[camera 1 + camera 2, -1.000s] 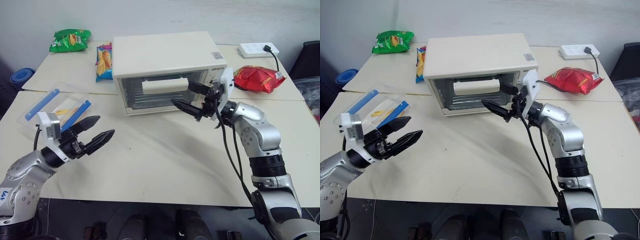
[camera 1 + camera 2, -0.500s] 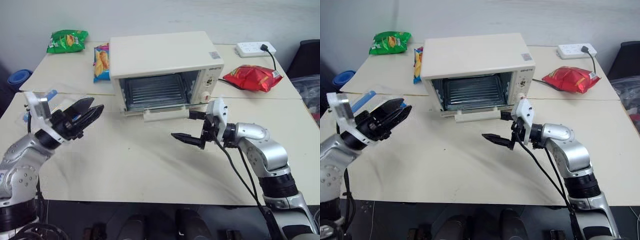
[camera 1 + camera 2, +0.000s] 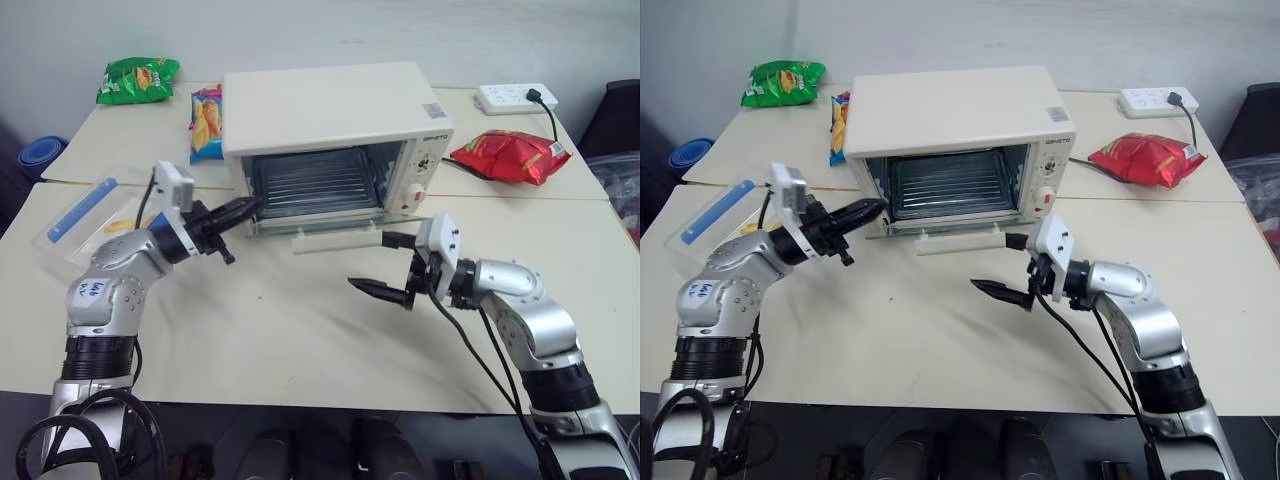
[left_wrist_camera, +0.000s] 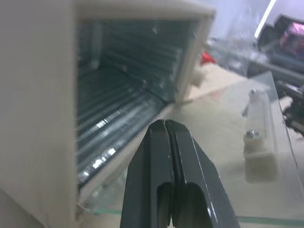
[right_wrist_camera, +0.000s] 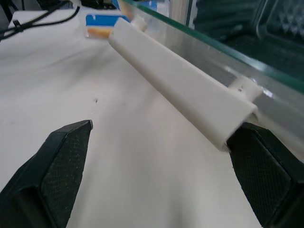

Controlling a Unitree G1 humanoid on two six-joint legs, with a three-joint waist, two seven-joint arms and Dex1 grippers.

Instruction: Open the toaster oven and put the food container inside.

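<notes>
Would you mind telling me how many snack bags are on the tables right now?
3. A green bag lies at the far left corner, a blue-and-yellow bag sits against the oven's left side, partly hidden, and a red bag lies right of the oven. More could be hidden behind it.

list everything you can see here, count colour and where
cream-white boxy toaster oven: 1, middle of the table, glass door folded down, white bar handle in front
clear plastic food container with blue clip bars: 1, left of the oven, on the table
green snack bag: 1, far left corner
blue-and-yellow snack bag: 1, beside the oven's left wall
red snack bag: 1, right of the oven
white power strip: 1, far right, black cable plugged in
beige table: 1, under everything
blue round object: 1, beyond the table's left edge
left end effector: black, shut, at the oven's left front corner
right end effector: black, open, just before the handle's right end
</notes>
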